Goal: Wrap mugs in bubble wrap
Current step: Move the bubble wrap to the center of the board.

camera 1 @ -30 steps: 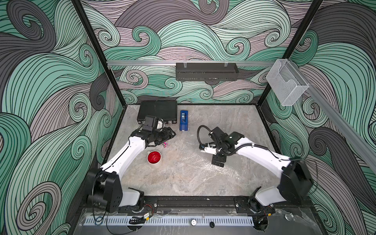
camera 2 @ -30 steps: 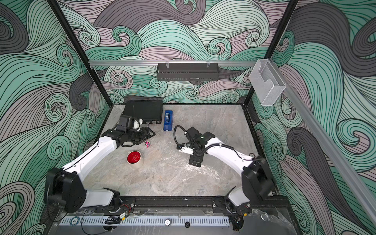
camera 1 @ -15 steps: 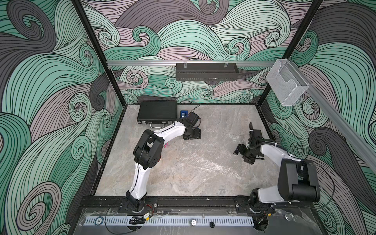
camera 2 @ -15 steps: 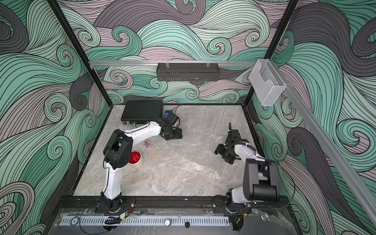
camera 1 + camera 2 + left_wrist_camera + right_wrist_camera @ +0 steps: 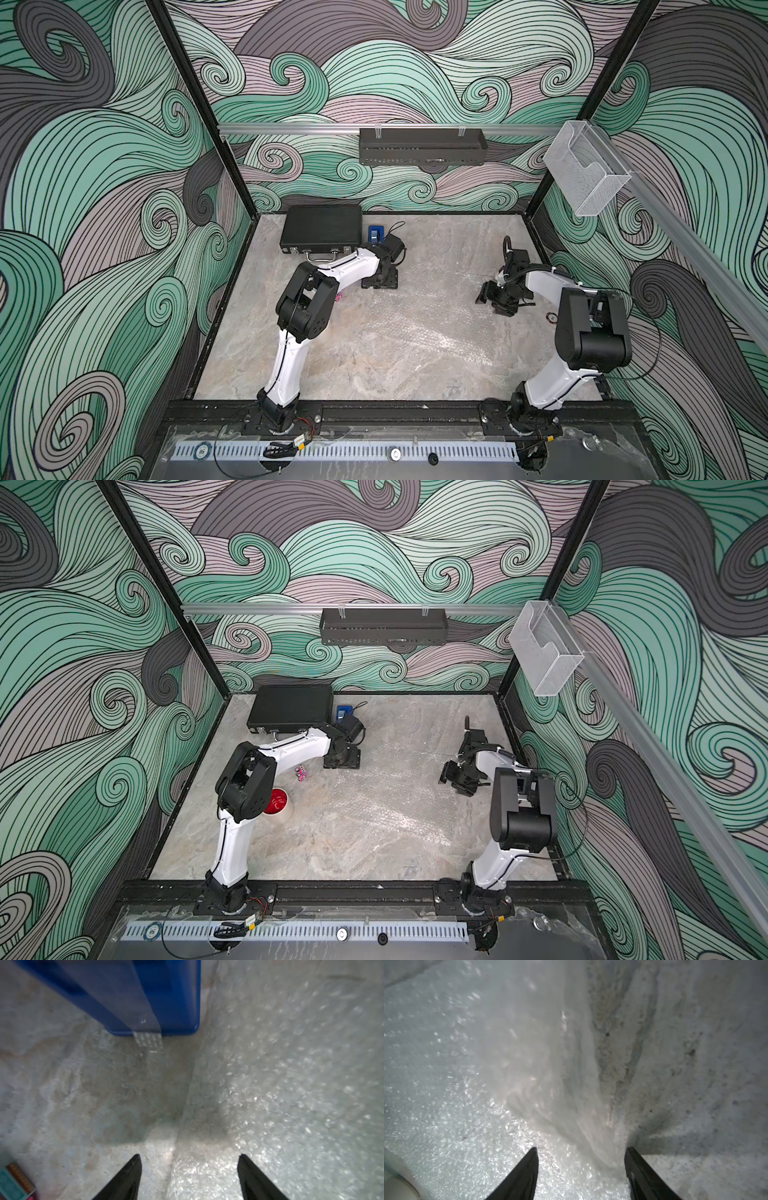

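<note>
The bubble wrap (image 5: 419, 320) (image 5: 386, 804) lies flat across the middle of the table. The mug (image 5: 279, 805), white with a red inside, stands near the left edge, half hidden by my left arm's elbow; that elbow hides it in a top view. My left gripper (image 5: 380, 286) (image 5: 341, 763) points down at the wrap's far left corner. It is open (image 5: 189, 1157), straddling the wrap's edge (image 5: 187, 1105). My right gripper (image 5: 496, 298) (image 5: 457, 778) is at the wrap's right edge. Its jaws (image 5: 581, 1151) stand apart around a raised fold of wrap (image 5: 560, 1084).
A blue tape dispenser (image 5: 377, 233) (image 5: 145, 991) sits just behind the left gripper, beside a black case (image 5: 322, 227) at the back left. A tiny pink toy (image 5: 302, 772) lies between the gripper and the mug. Enclosure walls ring the table.
Over the last second the left gripper swung from near the case to beside the tape dispenser. The right gripper moved from mid-table to the wrap's right edge. Both arms' elbows swung forward.
</note>
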`<state>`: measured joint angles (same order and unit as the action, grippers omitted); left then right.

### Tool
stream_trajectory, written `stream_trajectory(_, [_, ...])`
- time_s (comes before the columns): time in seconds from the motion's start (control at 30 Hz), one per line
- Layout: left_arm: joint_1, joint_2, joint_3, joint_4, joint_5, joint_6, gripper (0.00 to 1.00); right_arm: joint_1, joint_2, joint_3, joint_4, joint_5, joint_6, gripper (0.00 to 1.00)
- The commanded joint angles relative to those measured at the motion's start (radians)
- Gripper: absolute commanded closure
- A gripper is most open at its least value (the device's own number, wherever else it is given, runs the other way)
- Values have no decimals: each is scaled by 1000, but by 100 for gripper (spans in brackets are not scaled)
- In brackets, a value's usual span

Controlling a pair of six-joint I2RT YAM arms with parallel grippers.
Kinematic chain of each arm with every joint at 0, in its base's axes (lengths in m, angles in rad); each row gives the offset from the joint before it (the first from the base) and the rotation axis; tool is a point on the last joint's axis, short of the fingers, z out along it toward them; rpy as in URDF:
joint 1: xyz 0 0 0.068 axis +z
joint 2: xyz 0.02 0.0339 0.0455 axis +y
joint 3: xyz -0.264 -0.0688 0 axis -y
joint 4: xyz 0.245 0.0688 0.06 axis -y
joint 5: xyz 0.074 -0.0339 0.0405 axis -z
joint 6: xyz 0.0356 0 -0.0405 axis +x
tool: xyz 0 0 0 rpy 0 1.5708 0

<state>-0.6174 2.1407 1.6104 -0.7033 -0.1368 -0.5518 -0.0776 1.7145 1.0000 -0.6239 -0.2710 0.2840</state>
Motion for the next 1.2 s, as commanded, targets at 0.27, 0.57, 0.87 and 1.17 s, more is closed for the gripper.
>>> stream_trajectory(0.27, [-9,-74,-176,17,112,-151,90,42,15,14,-57,-75,-120,84])
stream_trajectory(0.57, [-15,-373,-494,65,100,-309,100,174,-49,-38,-25,-60,-123,100])
stream_trajectory(0.87, [-42,-480,-541,18,23,-385,100,195,15,10,-32,-73,-165,98])
stream_trajectory(1.17, [-48,-527,-575,-12,-22,-426,100,247,80,91,-58,-72,-170,93])
